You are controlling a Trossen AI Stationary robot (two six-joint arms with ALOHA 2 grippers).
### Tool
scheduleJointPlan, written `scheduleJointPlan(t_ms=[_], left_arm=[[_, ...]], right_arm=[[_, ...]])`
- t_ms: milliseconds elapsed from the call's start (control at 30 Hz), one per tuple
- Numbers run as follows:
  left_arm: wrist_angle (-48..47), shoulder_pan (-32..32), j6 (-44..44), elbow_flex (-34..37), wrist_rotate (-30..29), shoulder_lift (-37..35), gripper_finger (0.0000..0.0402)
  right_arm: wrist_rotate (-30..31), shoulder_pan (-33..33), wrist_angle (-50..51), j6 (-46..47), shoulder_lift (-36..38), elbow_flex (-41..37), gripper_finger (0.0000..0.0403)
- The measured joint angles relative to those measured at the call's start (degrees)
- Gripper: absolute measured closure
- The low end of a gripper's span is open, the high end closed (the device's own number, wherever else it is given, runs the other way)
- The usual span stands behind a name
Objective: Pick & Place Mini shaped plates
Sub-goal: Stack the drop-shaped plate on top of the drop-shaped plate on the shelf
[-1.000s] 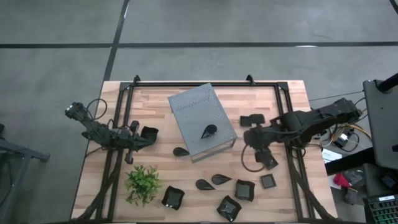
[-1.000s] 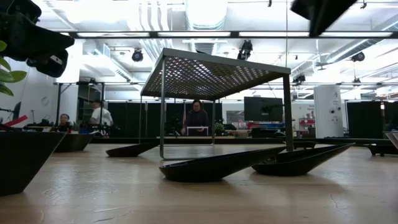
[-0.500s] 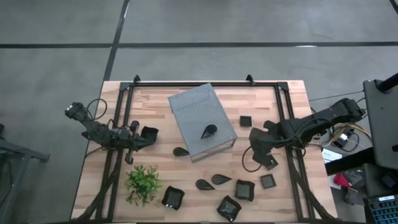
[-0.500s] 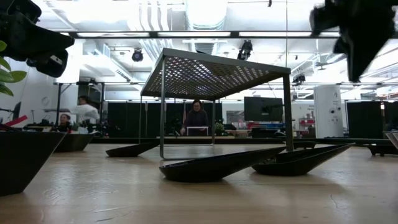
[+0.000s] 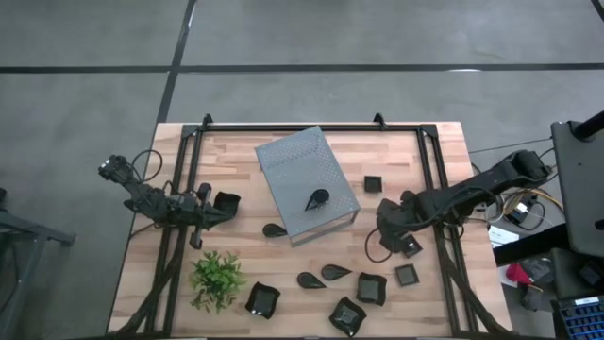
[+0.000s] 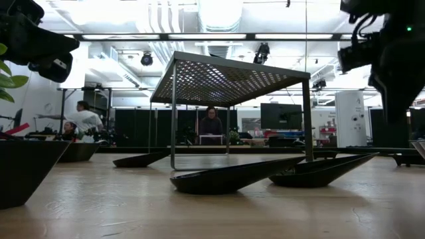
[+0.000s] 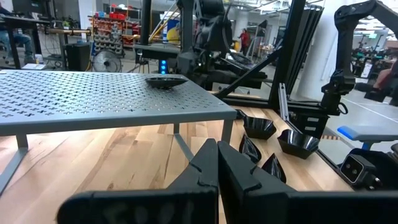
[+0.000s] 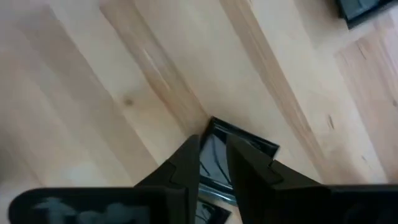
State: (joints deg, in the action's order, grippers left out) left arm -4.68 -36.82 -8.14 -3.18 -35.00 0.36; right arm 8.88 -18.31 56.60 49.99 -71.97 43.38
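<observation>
Right wrist view puts the right gripper (image 8: 213, 163) nearest: its two dark fingers hang well above the wooden table (image 8: 124, 74), a narrow gap between them, with a square black plate (image 8: 239, 144) lying flat right beyond the tips. They do not have hold of its rim; the plate looks to be resting on the wood, so I judge this a grip being lined up on its edge, or just let go.

From above, that gripper (image 5: 389, 223) sits on the table's right side, beside the grey perforated box (image 5: 304, 179). One leaf-shaped plate (image 5: 316, 198) rests on the box top, which suggests the box is where the plates go. More mini shaped plates (image 5: 363, 288) lie scattered along the near edge, a small square one (image 5: 373, 182) sits further back, and a green plant (image 5: 217, 277) stands near the left corner.

Farther off, the left gripper (image 5: 203, 213) waits at the left side with fingers pressed together, empty, just beside a square plate (image 5: 226, 202), likely parked clear of the working arm.
</observation>
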Motion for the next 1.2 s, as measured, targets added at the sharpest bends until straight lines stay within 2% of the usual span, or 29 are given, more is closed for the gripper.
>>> scheduleJointPlan(t_ms=[167,367,500,800,900,1033,1200], left_arm=[[0.1,0.0,0.0,0.0,0.0,0.1,0.0401],[0.1,0.0,0.0,0.0,0.0,0.2,0.0401],[0.1,0.0,0.0,0.0,0.0,0.3,0.0401],[0.2,0.0,0.0,0.0,0.0,0.3,0.0401],[0.2,0.0,0.0,0.0,0.0,0.3,0.0401],[0.2,0.0,0.0,0.0,0.0,0.3,0.0401],[0.2,0.0,0.0,0.0,0.0,0.3,0.0401]], right_arm=[[0.0,-0.1,0.0,0.0,-3.8,-0.1,0.0287],[-0.9,-0.2,-0.1,-3.0,-6.8,-0.1,0.0272],[4.9,-0.2,-0.6,-9.9,-7.0,-0.1,0.0272],[14.1,-0.2,-6.4,-18.0,-5.2,-0.1,0.0289],[13.7,-0.2,-6.9,-17.9,-5.2,-0.1,0.0294],[10.0,-1.3,-7.9,-20.7,-4.8,-0.1,0.0302],[5.1,-4.2,-16.5,-27.4,-4.6,-0.1,0.0314]])
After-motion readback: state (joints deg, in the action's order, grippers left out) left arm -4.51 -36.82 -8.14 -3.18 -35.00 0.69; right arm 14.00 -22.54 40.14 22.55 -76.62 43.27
